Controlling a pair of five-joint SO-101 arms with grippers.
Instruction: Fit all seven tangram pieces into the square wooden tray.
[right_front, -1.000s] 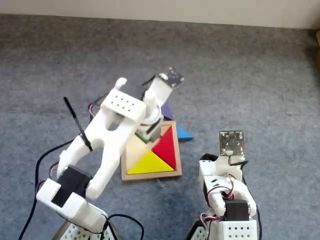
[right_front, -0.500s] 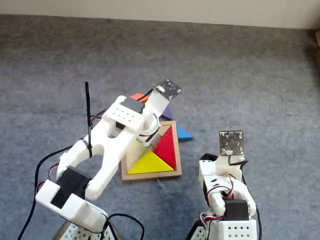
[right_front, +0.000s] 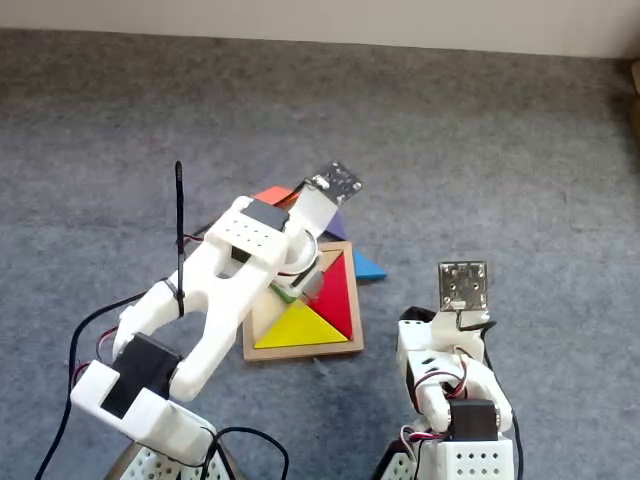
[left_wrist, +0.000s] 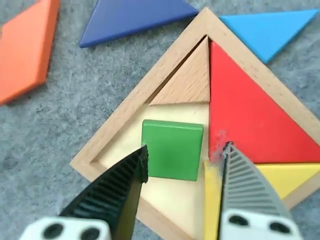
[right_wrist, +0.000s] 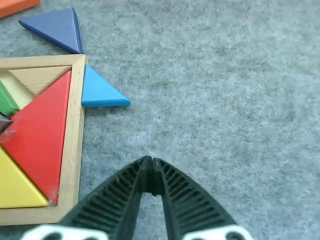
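The left claw (left_wrist: 185, 149) gapes wide, ribbed jaws either side of a smooth green square (left_wrist: 172, 145) lying in the wooden tray (left_wrist: 120, 131). The right claw (right_wrist: 151, 165) is pinched closed over nubby grey carpet (right_wrist: 225, 100).

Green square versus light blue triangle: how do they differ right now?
The green square lies inside the wooden tray; the light blue triangle lies on the carpet just outside its rim. The green square sits between the open fingers of the left gripper; the light blue triangle has no gripper over it. Both lie flat.
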